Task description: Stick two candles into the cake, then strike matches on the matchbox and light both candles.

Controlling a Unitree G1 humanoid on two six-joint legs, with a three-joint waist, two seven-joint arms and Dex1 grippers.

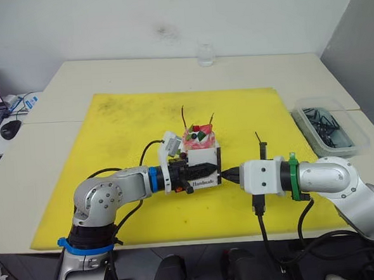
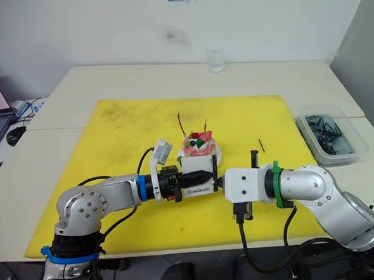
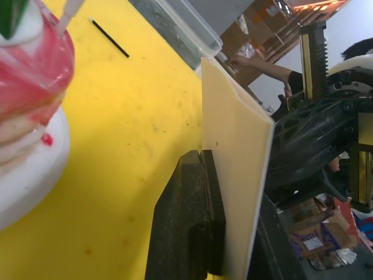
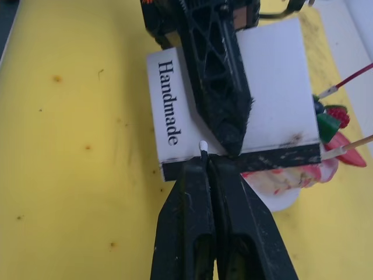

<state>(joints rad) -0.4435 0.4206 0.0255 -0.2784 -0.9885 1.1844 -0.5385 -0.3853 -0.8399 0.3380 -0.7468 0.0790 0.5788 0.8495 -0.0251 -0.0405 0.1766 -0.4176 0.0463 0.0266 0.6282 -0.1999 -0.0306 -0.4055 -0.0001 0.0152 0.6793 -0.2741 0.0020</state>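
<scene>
1. The matchbox (image 4: 233, 111) is clamped between the left gripper (image 1: 202, 172)'s fingers, just in front of the cake (image 1: 198, 141), striking strip facing right.
2. The right gripper (image 4: 211, 166) is pinched shut on a match (image 4: 203, 148), white tip at the strip.
3. Both candles (image 1: 184, 117) stand in the cake, unlit, so striking is in hand; next likely needs a firm drag along the strip.
4. A spare match (image 1: 258, 137) lies to the right on the yellow mat (image 1: 112, 157); far right sits a clear bin (image 1: 329, 128), beyond is a glass jar (image 1: 205, 55).
</scene>
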